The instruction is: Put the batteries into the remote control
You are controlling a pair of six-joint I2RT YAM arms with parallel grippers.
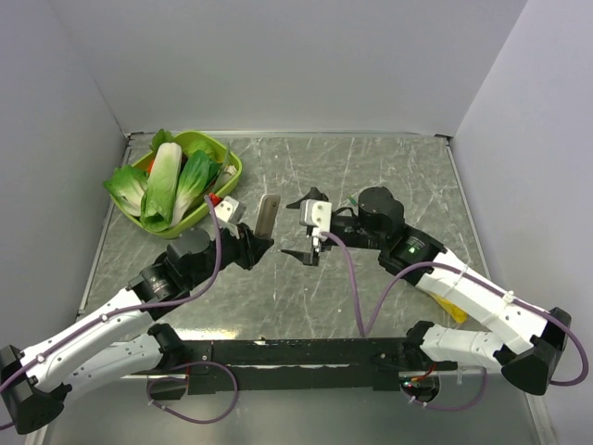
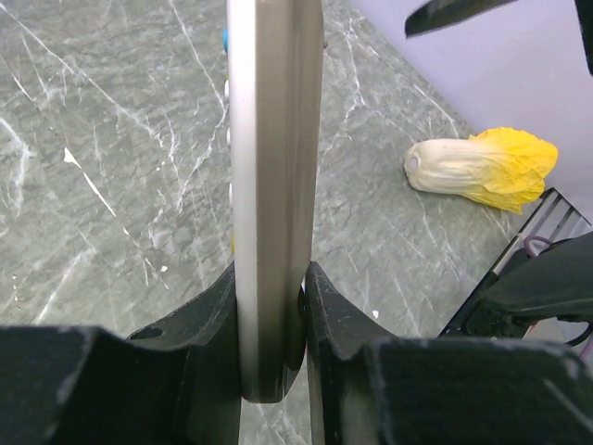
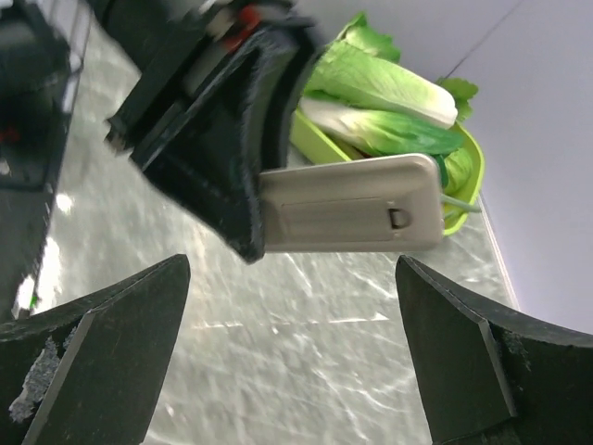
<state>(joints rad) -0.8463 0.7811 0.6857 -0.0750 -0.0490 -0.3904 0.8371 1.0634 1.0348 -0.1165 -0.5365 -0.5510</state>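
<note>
remote [image 1: 266, 215] is gripped at one end by the left claw [image 2: 271, 278], its back cover [image 3: 338, 221] shut; the right claw [image 3: 289, 306] is spread wide, empty. batteries are mostly hidden, nothing loaded yet.

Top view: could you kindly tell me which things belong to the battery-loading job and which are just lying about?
Job: remote control, clamped in left gripper; batteries mostly hidden.
Lying about: leafy greens in green tray; yellow cabbage.
</note>
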